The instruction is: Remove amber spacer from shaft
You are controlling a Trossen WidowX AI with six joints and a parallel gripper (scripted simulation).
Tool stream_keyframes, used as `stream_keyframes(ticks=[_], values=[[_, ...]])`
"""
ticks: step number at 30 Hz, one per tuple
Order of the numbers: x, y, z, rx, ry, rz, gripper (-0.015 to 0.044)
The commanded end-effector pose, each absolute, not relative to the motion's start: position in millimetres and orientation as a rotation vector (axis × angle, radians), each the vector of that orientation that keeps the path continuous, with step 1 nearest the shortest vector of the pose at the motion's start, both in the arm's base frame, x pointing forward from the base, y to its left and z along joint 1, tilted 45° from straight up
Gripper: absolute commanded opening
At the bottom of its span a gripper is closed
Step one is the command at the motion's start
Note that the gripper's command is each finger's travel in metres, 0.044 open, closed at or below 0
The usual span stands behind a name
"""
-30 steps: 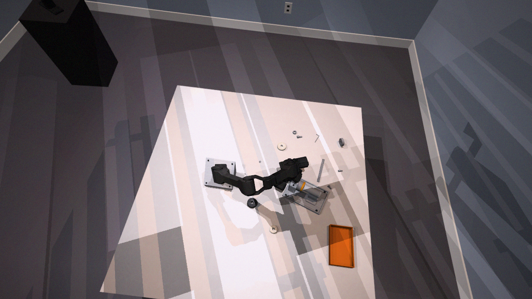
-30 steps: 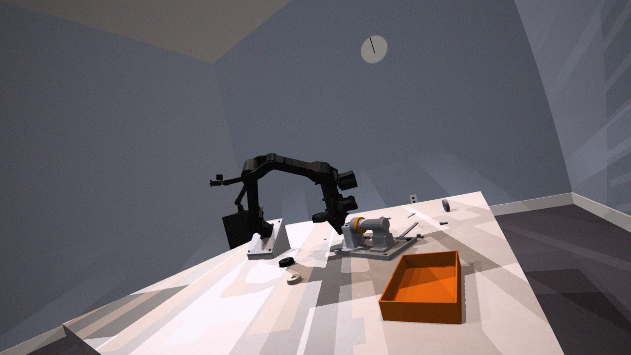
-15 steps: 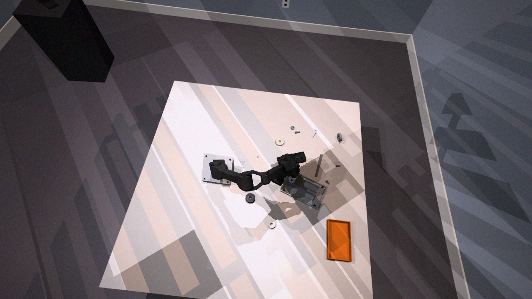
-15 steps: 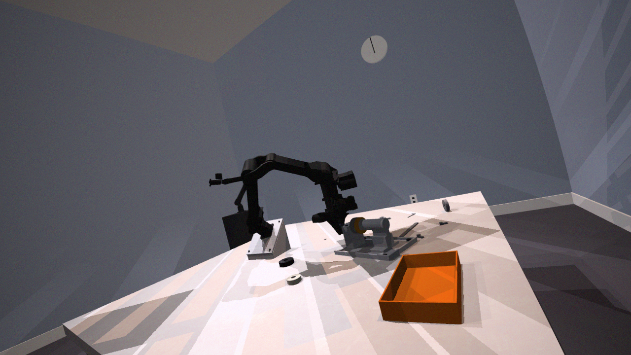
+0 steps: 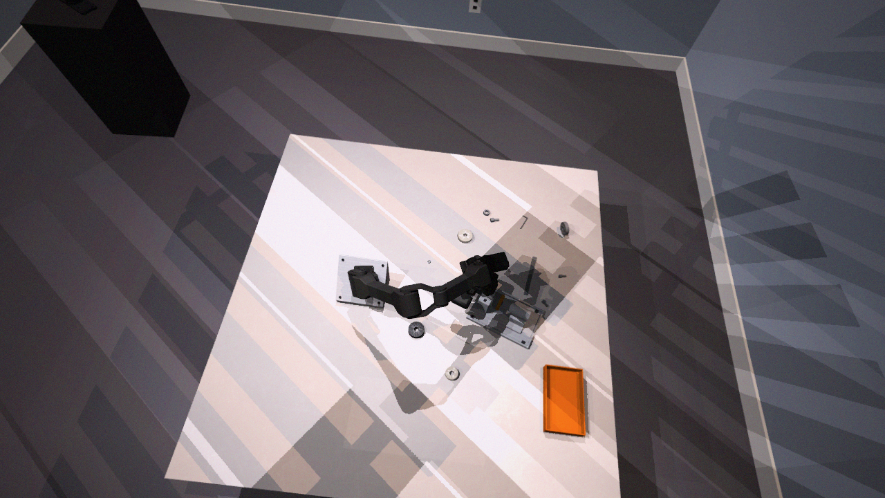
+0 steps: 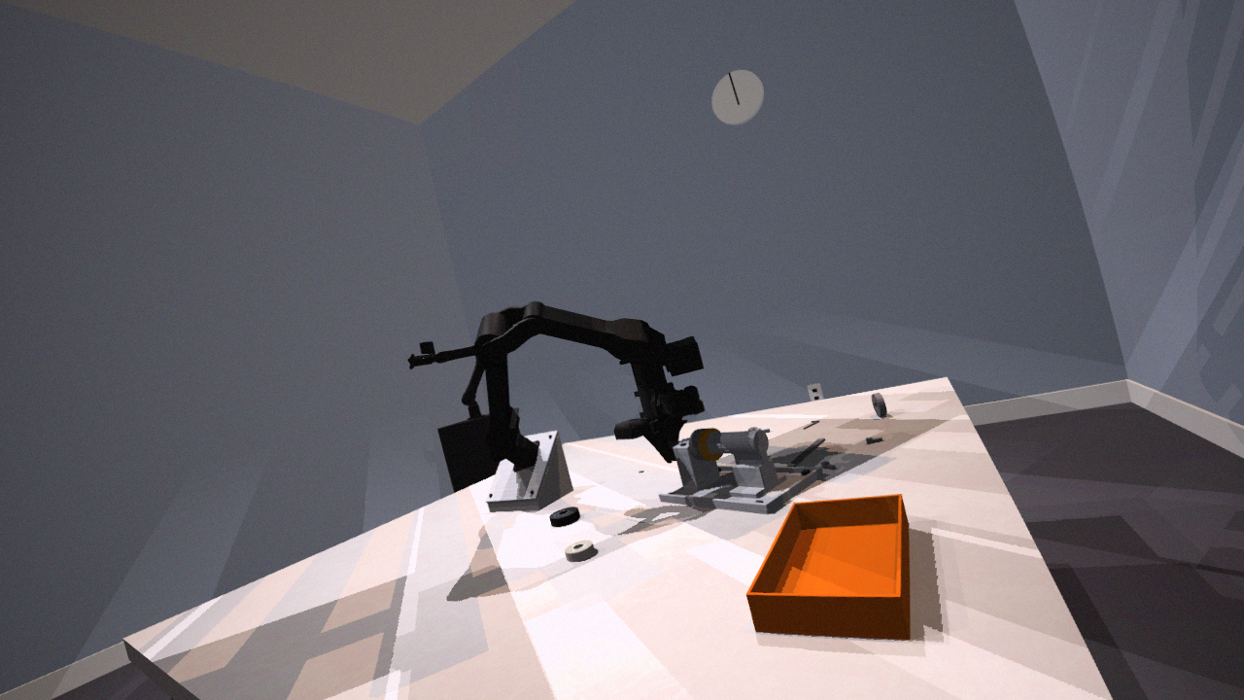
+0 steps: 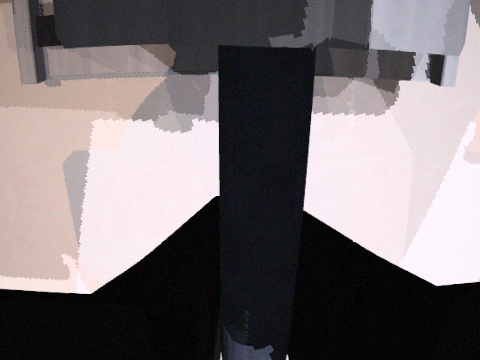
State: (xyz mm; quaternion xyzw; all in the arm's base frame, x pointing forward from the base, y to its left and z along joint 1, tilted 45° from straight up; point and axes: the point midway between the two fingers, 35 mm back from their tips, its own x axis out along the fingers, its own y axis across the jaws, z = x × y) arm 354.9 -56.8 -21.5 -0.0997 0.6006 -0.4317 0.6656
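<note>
The fixture has a grey base plate with a grey block on its left and a grey cylinder on a post at its right. The amber spacer still hangs between them, up against the left block's side and off the table. My gripper is low at the fixture's left end, shut on a dark bar, seemingly the shaft's outer end. The bar runs up to a grey body in the wrist view. Most of the shaft and how far it sits in are hidden.
An orange tray stands front right. A black ring and a pale ring lie in front. Another pale ring, a long strip and small hardware lie behind. A grey disc stands back right.
</note>
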Motion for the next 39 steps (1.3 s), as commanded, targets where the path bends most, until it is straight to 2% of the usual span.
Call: stream_keyframes(ticks=[1,39], values=[[352.9,-55.8,-22.2,-0.224,1.359,-0.974,0.0000],[349.0,-54.1,-23.4,-0.224,1.359,-0.974,0.0000]])
